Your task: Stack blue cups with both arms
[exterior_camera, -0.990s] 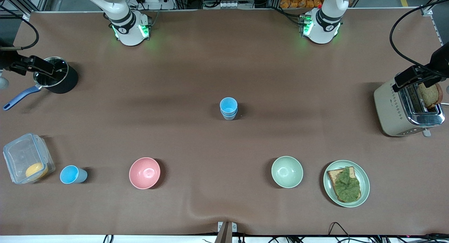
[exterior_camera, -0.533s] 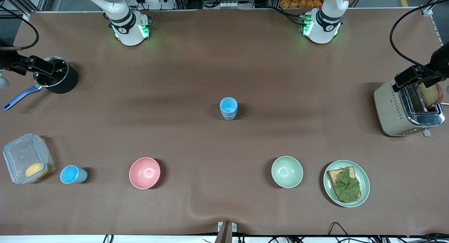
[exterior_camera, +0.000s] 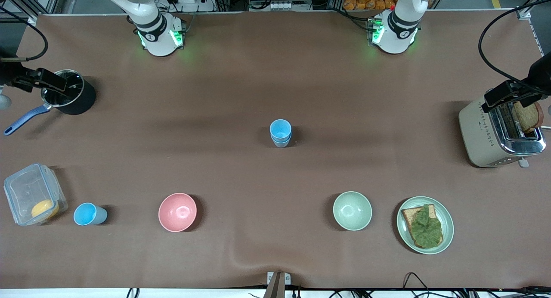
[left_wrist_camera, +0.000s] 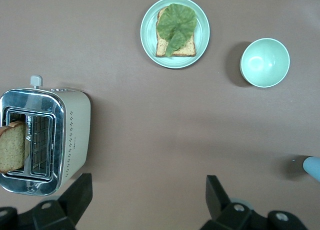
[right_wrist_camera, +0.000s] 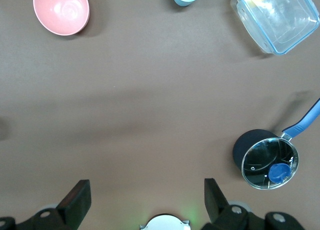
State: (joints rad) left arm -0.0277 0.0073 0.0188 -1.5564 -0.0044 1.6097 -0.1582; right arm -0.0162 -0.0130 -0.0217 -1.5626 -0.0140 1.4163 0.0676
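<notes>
Up high at the left arm's end of the table, the left gripper hangs with its two black fingers spread wide and nothing between them. It is over the toaster, which holds a slice of brown bread standing in one slot. At the other end, the right gripper hangs the same way, fingers wide apart and empty, over a black saucepan with a blue handle. Both arms wait.

Two blue cups stand nested, one inside the other, upright in the middle of the table, well apart from both grippers. A third blue cup stands alone, upright, nearer the front camera at the right arm's end, just beside a clear plastic container with something yellow in it.

Along the same row as the lone cup sit a pink bowl and a green bowl, both empty. Toward the left arm's end, beside the green bowl, a pale green plate carries a slice of toast topped with a lettuce leaf. A brown cloth covers the table.
</notes>
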